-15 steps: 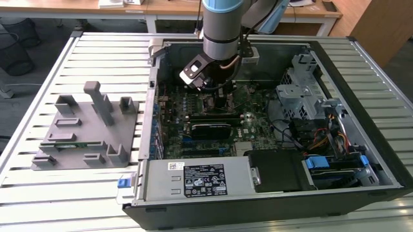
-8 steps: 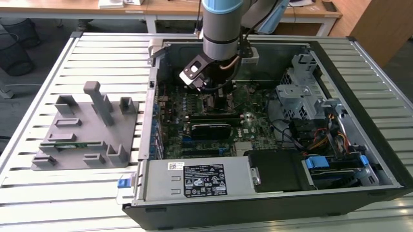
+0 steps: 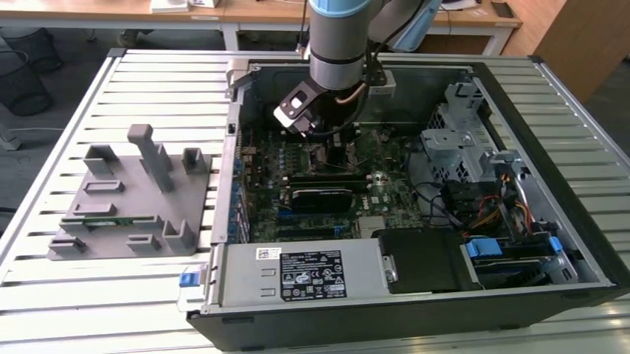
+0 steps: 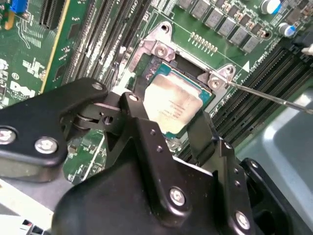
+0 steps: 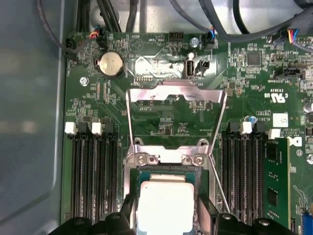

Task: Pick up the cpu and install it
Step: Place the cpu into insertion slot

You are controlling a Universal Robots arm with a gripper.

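On the exterior view's left, a grey plastic holder [image 3: 133, 203] stands on the slatted counter [image 3: 59, 310]. Just beside it, toward the middle, an open computer case [image 3: 394, 317] lies on its side, with a silver power box [image 3: 295, 273] against its near wall. The robot arm [image 3: 340, 37] reaches down into the case over the green main board [image 3: 384, 173]. On the exterior view's right, a metal drive cage [image 3: 462, 140] and bundles of coloured wires [image 3: 487, 214] sit inside the case.

In both wrist views the end effector [image 4: 170, 122] [image 5: 165, 218] is low over the socket. Its two black fingers [image 4: 139, 115] are wide apart and stand on two opposite sides of the cpu [image 4: 172, 103] [image 5: 164, 203], so the cpu is not gripped between them. The cpu is level, inside the outline of the socket. I cannot tell if it already rests in the socket or is slightly above it. The metal socket frame [image 5: 176, 90] is folded open and lies flat over the board, and its thin lever [image 4: 274, 98] points away from the socket. Black memory slots [image 5: 93, 176] run on both sides of the socket.
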